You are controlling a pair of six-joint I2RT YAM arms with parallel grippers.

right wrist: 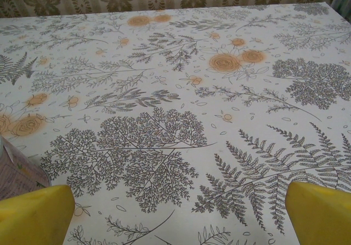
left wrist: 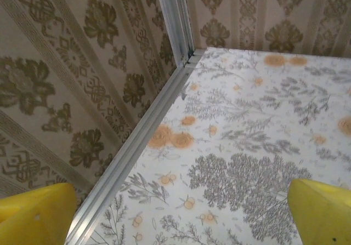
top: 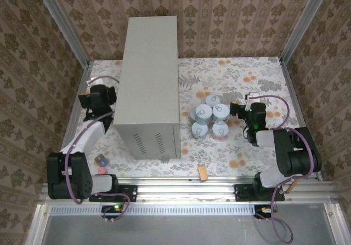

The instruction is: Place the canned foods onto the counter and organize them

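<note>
Several canned foods [top: 209, 118] with white pull-tab lids and pale labels stand clustered on the floral floor, just right of the counter [top: 151, 64]. The counter is a tall grey box with vent slots on its near face and a bare top. My right gripper [top: 251, 103] is right of the cluster, open and empty [right wrist: 178, 217]. One can's printed label [right wrist: 13, 171] shows at the left edge of the right wrist view. My left gripper [top: 96, 90] is left of the counter, facing the far left corner, open over bare floor [left wrist: 181, 223].
A small dark can-like thing [top: 101, 159] and a pink one [top: 102, 170] lie near the left arm's base. A brown block [top: 203, 172] sits at the front rail. An aluminium rail [left wrist: 137, 146] and patterned walls bound the floor. The floor behind the cans is free.
</note>
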